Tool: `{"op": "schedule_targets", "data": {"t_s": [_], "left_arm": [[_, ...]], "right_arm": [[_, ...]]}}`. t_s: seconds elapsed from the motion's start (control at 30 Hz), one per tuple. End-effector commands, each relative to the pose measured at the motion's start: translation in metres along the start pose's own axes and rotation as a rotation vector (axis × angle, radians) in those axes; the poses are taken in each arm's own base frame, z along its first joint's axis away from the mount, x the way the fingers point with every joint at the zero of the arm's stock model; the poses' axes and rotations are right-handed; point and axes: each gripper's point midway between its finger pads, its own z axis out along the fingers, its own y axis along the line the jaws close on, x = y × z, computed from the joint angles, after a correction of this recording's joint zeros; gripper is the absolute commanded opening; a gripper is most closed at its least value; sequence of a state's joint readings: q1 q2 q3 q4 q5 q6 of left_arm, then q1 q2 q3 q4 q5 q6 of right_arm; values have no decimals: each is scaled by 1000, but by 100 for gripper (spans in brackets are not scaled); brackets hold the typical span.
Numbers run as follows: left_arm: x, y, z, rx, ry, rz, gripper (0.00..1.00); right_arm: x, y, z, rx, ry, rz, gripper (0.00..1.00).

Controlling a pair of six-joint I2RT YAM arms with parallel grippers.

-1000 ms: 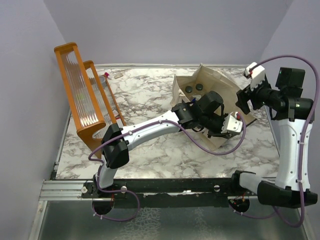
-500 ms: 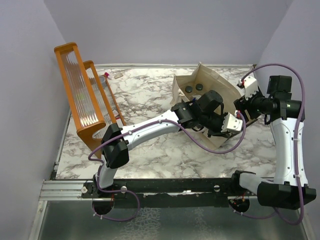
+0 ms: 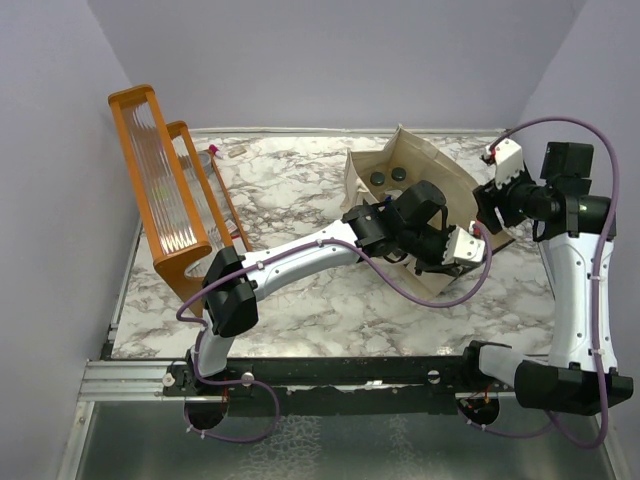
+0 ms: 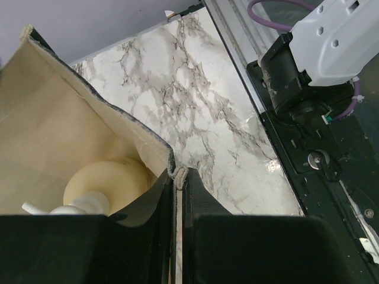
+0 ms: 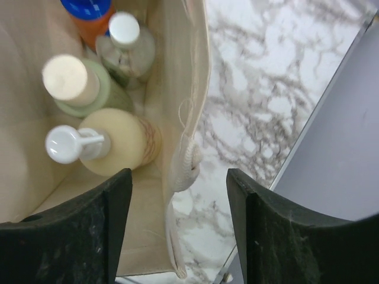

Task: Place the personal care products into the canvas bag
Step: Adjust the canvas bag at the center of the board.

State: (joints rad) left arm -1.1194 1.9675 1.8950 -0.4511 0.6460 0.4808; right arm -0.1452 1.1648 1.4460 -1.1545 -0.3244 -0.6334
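The left arm is stretched right across the table [image 3: 300,190] to the bag [image 3: 425,158], and the left claw [image 4: 177,182] is pressed together on the bag's hem, the cloth edge pinched in the thin slit between its fingers [image 4: 89,248]. Just inside that wall the wrist view catches the beige pump bottle [image 4: 109,177] standing in the bag. Over on the far side, the right claw [image 5: 177,186] hangs above the bag's right edge with its fingers [image 5: 65,231] spread wide; the bag wall and a loop of handle [image 5: 186,160] run through the gap, though whether anything touches cannot be told. Looking down into the bag from there: the orange bottle [image 5: 89,18] with its blue cap at the top, the silvery bottle [image 5: 127,50] just beside it, the olive bottle [image 5: 80,89] below, and the pump bottle nearest the claw, all upright and packed close. From overhead, two black caps [image 3: 388,176] show at the bag's far end. The orange rack [image 3: 170,205] stands well apart at the table's left edge.
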Motion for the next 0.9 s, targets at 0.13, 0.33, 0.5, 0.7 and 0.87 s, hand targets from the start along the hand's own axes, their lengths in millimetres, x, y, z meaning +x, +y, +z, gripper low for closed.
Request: {"op": "schedule_targets", "data": {"t_s": [0.13, 0.33, 0.5, 0.7, 0.87], "left_arm": [[3, -17, -4, 69, 7, -2, 0], [3, -20, -8, 94, 1, 21, 0], [4, -26, -9, 128, 1, 34, 0], [11, -32, -12, 160, 13, 47, 0], [16, -32, -15, 163, 20, 46, 0]], "right_arm": [[-72, 31, -33, -180, -304, -37, 66], [-64, 47, -9, -324, -292, -26, 61], [-58, 58, 4, -380, -277, -55, 61], [-32, 72, 28, -415, -163, -117, 64], [-16, 81, 39, -432, -101, -172, 69]]}}
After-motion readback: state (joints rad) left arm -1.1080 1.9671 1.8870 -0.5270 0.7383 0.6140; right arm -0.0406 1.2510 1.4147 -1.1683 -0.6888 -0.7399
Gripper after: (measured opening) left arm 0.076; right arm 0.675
